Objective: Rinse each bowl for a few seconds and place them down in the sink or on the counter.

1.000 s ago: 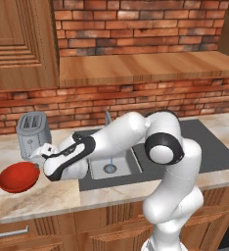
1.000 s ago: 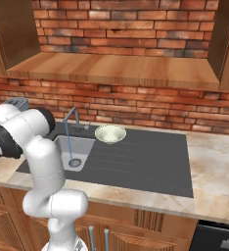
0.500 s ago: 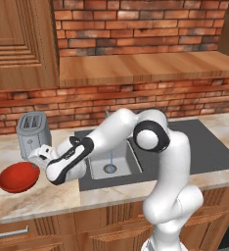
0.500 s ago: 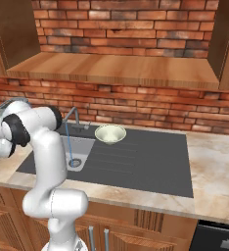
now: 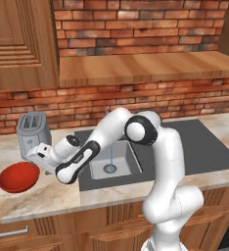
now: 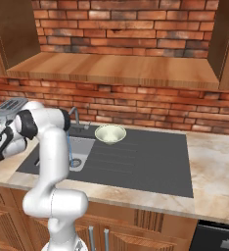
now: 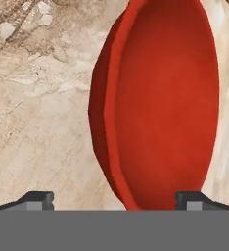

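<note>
Claw (image 7: 114, 198) spread, has closed in on red bowl (image 5: 17, 177) beside toaster (image 5: 33, 131); grasp next, rinsing pending.

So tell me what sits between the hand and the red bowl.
Nothing. In the hand view the open hand looks straight at the red bowl, its rim between the fingertips, with bare counter beside it. The left base view agrees.

place: kitchen, probably domestic | cues: sink (image 6: 136, 164), toaster (image 5: 33, 130), brick wall (image 6: 136, 29), wooden cabinets (image 5: 18, 44)
</note>
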You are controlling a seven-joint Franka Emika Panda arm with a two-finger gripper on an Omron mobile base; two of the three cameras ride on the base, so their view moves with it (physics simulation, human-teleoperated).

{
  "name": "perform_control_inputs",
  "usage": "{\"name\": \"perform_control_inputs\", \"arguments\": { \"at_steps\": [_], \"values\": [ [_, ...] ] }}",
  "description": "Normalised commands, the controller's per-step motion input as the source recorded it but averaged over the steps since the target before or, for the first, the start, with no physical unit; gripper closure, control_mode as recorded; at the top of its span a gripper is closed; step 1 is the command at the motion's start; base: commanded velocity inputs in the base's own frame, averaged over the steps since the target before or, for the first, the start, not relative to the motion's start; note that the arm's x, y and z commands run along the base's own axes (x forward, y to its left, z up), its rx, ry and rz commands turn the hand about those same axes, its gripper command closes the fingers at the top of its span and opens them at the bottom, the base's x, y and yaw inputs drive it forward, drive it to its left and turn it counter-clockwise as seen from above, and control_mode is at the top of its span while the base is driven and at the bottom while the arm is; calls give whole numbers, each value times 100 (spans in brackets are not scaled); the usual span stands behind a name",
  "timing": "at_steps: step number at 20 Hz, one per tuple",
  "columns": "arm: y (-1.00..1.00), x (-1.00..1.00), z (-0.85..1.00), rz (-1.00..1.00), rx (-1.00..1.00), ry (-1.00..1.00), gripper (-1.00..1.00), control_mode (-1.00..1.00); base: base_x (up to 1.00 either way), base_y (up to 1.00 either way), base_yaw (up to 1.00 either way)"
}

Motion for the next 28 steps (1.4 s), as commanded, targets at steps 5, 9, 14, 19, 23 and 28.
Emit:
{"name": "perform_control_inputs", "arguments": {
  "at_steps": [5,9,14,19,23,28],
  "values": [
    [56,3,-1,0,-3,0,-100,-100,0,0,0],
    [52,0,0,0,-3,0,-100,-100,0,0,0],
    [29,0,-15,0,-3,2,-100,-100,0,0,0],
    [17,-26,-37,8,-15,4,-100,-100,0,0,0],
    [12,-47,-42,19,-20,4,-100,-100,0,0,0],
    [28,-35,-39,20,-22,4,100,-100,0,0,0]
  ]
}}
